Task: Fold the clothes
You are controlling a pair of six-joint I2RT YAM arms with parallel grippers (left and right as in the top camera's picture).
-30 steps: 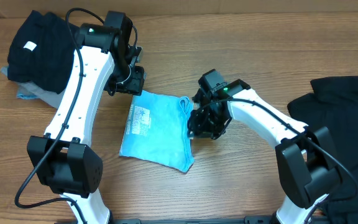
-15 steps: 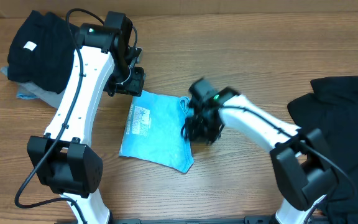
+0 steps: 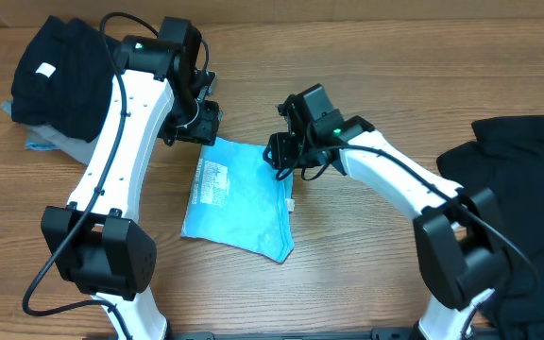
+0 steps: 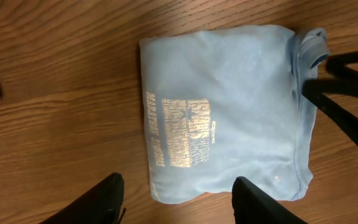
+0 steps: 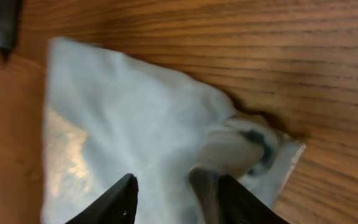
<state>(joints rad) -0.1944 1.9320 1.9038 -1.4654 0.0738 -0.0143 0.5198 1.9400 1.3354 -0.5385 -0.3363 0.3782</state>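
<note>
At the far left of the tabletop [image 3: 366, 57] a black bundle [image 3: 59, 76] sits heaped on a grey-blue piece [image 3: 41, 144], well apart from the work. Next along, the left hand [image 3: 196, 121] hangs just above the upper left corner of the light blue T-shirt [image 3: 239, 203]. It sits where it was a second ago, and in its own wrist view the hand [image 4: 179, 186] is spread wide with nothing between the fingers, only the shirt [image 4: 229, 112] below. The shirt lies folded into a compact, roughly square packet in the middle, its lettering [image 3: 213, 181] face up along the left side (pale gold, read sideways from the left wrist [image 4: 179, 130]). What has changed is on its right: a second ago the right hand [image 3: 286, 156] was low against the middle of the packet's right edge, and it has since travelled up that edge to the top right corner, where the collar [image 5: 257, 140] bunches out. From the right wrist the hand [image 5: 169, 186] is parted over the cloth [image 5: 123, 118] — one finger seems to press on the fabric beside the collar, though whether it grips anything I cannot tell. My reading is that the folds are done and this is tidying: tucking the stray collar so the packet stays square. Farthest right, another black garment [image 3: 508, 179] lies spread and unfolded — likely the next piece.
</note>
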